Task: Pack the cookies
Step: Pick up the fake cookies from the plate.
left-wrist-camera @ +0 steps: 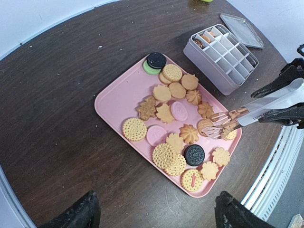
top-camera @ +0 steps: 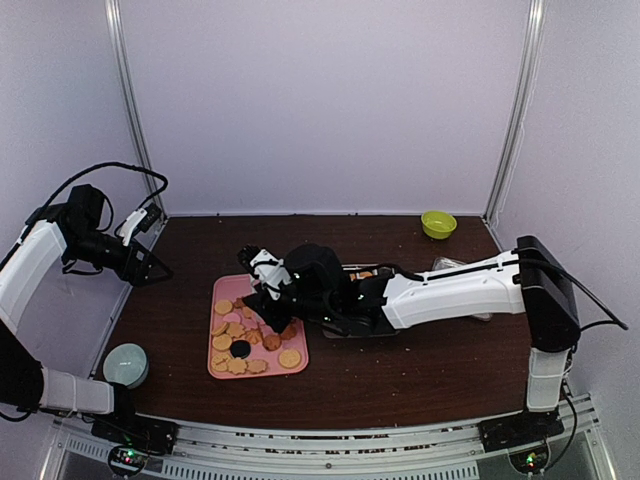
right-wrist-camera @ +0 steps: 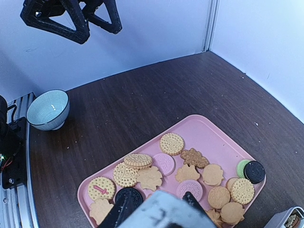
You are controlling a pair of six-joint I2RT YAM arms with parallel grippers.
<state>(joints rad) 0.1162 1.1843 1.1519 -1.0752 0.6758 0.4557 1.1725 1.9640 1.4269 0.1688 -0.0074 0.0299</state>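
Observation:
Several cookies [left-wrist-camera: 176, 90], golden rounds and flower shapes with a few pink, black and green ones, lie on a pink tray [left-wrist-camera: 114, 99]. In the overhead view the tray [top-camera: 222, 288] sits left of centre. My right gripper [left-wrist-camera: 285, 97] is shut on the white handle of metal tongs [left-wrist-camera: 228, 122]. The tongs' forked tips rest over a round golden cookie [left-wrist-camera: 205, 124] near the tray's right edge. In the right wrist view the handle [right-wrist-camera: 161, 211] hides the tips. My left gripper [left-wrist-camera: 154, 216] hangs open and empty, high off the tray's left side [top-camera: 150, 265].
A white divided box [left-wrist-camera: 223, 54] holding a couple of cookies stands beyond the tray, its lid [left-wrist-camera: 242, 31] beside it. A pale blue bowl [top-camera: 125, 362] sits at the near left corner. A green bowl [top-camera: 438, 223] stands at the back right.

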